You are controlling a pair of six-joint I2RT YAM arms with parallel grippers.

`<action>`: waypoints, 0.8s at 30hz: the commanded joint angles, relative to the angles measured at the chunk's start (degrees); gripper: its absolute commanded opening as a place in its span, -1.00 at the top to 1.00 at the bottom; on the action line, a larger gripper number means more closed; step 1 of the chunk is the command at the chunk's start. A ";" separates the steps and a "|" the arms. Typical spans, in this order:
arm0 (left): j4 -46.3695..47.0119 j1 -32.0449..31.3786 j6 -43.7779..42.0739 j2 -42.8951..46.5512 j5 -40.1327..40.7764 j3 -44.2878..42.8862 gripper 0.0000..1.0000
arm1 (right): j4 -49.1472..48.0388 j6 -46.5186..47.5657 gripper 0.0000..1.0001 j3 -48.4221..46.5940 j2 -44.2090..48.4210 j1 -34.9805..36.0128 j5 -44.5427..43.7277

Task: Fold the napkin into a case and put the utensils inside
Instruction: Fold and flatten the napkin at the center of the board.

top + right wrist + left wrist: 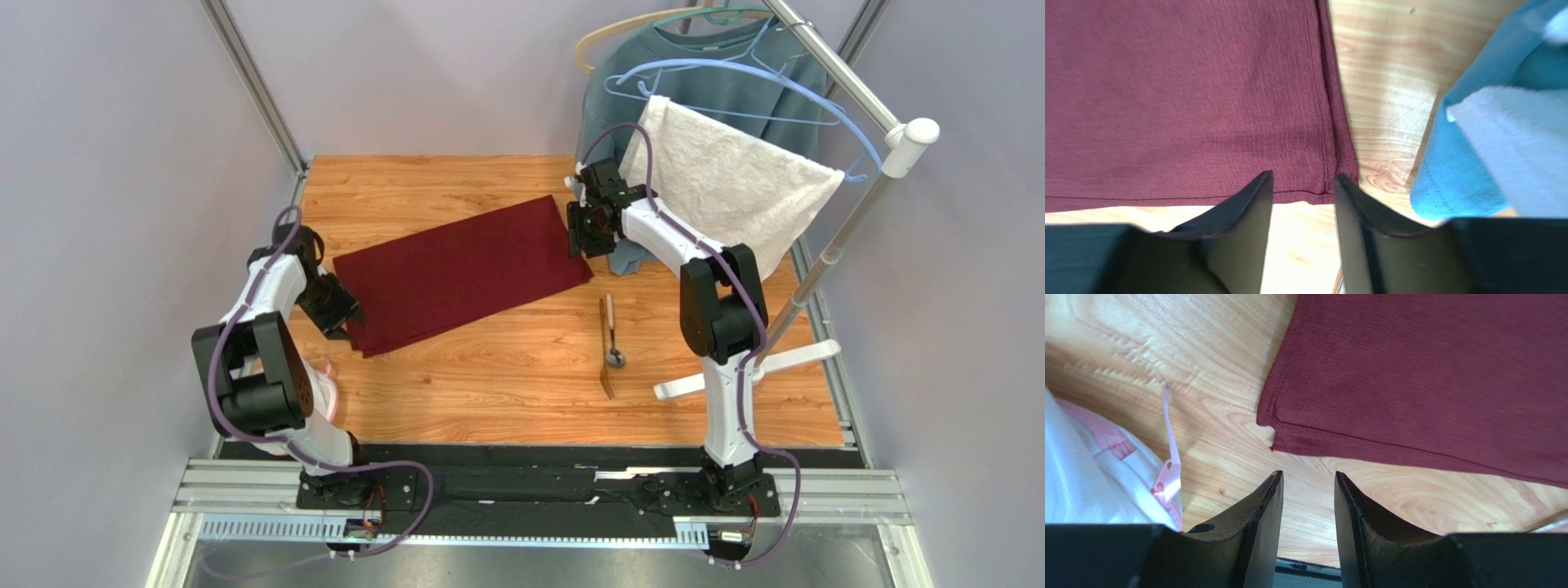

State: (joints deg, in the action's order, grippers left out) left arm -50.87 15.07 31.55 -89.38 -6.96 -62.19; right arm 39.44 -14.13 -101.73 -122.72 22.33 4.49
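Note:
The maroon napkin (460, 272) lies flat on the wooden table as a folded oblong, slanting from near left to far right. My left gripper (347, 312) is at its near-left corner, open, just off the cloth edge (1413, 373), with bare wood between its fingers (1308, 478). My right gripper (583, 233) is at the napkin's right end, also open and holding nothing (1303, 179), with the cloth's corner (1186, 92) right in front of the fingertips. The utensils lie side by side right of centre: a silver spoon (616, 359) and a golden-brown fork (607, 382).
A clothes rack (859, 208) stands at the right, carrying a grey-blue sweatshirt (687, 74) and a white towel (736, 184) close behind my right gripper. Its white foot (748, 368) lies right of the utensils. A white and pink cloth item (1094, 471) sits by my left arm.

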 commanded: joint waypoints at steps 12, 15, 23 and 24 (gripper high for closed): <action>1.13 -0.22 -1.58 -4.92 4.41 0.85 0.08 | -2.09 -0.11 0.35 3.82 -1.46 0.88 -3.35; 1.04 -0.22 -1.67 -4.75 4.41 0.93 0.10 | -2.52 -0.46 0.38 3.30 -2.70 1.05 -2.91; 1.30 -0.30 -1.75 -4.83 4.77 1.29 0.09 | -2.61 -0.64 0.49 2.33 -4.72 1.84 -4.22; 1.39 -0.30 -1.76 -4.83 4.68 1.37 0.07 | -2.09 -0.29 0.52 2.15 -4.90 1.93 -4.40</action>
State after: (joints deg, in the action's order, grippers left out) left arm -49.98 15.00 30.63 -95.29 -2.48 -60.90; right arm 38.13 -14.76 -98.35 -126.06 23.38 1.69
